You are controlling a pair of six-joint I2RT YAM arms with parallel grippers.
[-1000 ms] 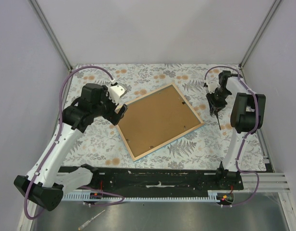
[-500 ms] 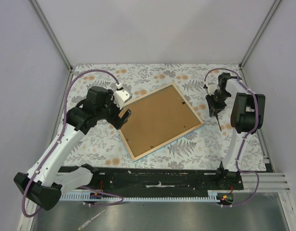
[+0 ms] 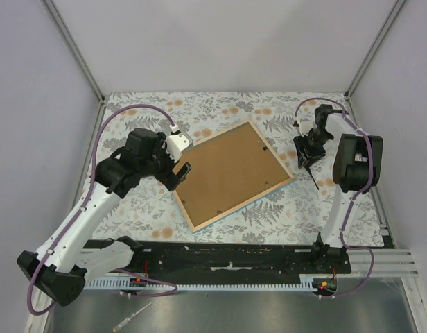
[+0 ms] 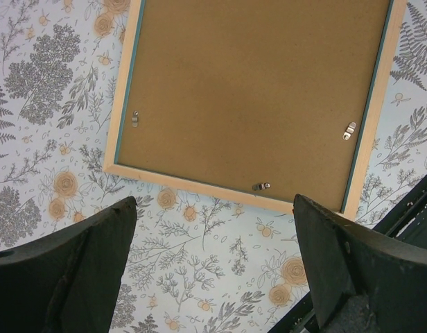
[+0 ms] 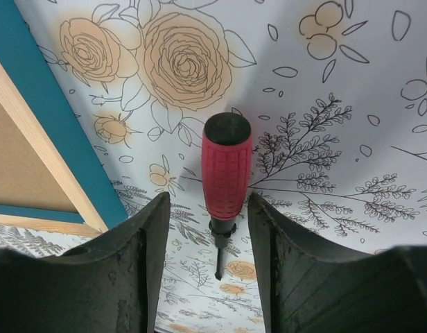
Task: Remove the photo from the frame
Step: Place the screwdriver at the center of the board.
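The frame (image 3: 244,204) lies face down on the floral cover, showing its wood-coloured back and a thin blue edge. The photo (image 3: 231,173) shows only its brown board back, held by small metal clips (image 4: 260,186). My left gripper (image 3: 180,168) is open and empty, hovering over the frame's left corner. In the left wrist view the frame (image 4: 193,186) and board (image 4: 255,90) lie ahead of that gripper (image 4: 213,208). My right gripper (image 3: 307,152) is open around a red-handled screwdriver (image 5: 226,166), with a gap on both sides. The frame's blue side (image 5: 57,118) is to its left.
The screwdriver (image 3: 315,175) lies right of the frame's right corner. Grey walls and metal posts close in the table on three sides. A black rail (image 3: 227,253) with the arm bases runs along the near edge.
My left gripper has moved right and slightly down, closer to the frame's left corner. My right gripper has shifted only slightly by the screwdriver. The frame has not moved.
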